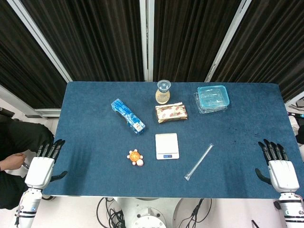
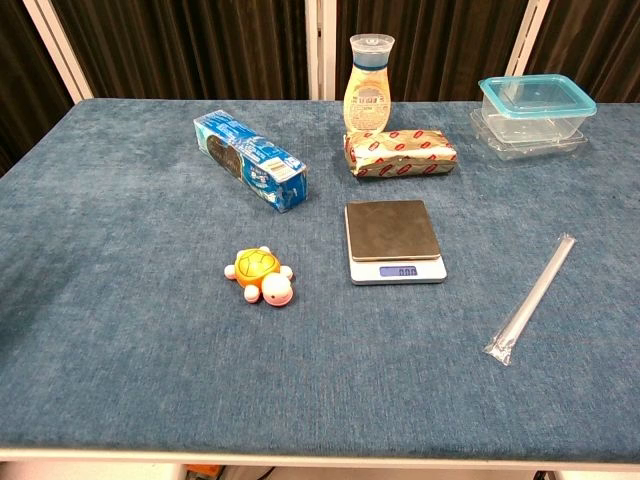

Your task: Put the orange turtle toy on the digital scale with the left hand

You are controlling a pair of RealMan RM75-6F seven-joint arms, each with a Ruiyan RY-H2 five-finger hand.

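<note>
Currently both hands idle at the table edges, orange turtle toy (image 1: 135, 157) untouched on the blue table (image 1: 85, 118).
Left hand (image 1: 42, 166) sits lower left of the head view, fingers spread, holding nothing; right hand (image 1: 280, 168) lower right, likewise spread and empty. Turtle lies just left of the digital scale (image 1: 167, 146), apart from it, scale platform bare. Upper area: blue box (image 2: 250, 160), bottle (image 2: 368, 85), foil snack pack (image 2: 400, 153), clear containers (image 2: 530, 115). Plastic-wrapped straw (image 2: 530, 297) lies right of the scale.
</note>
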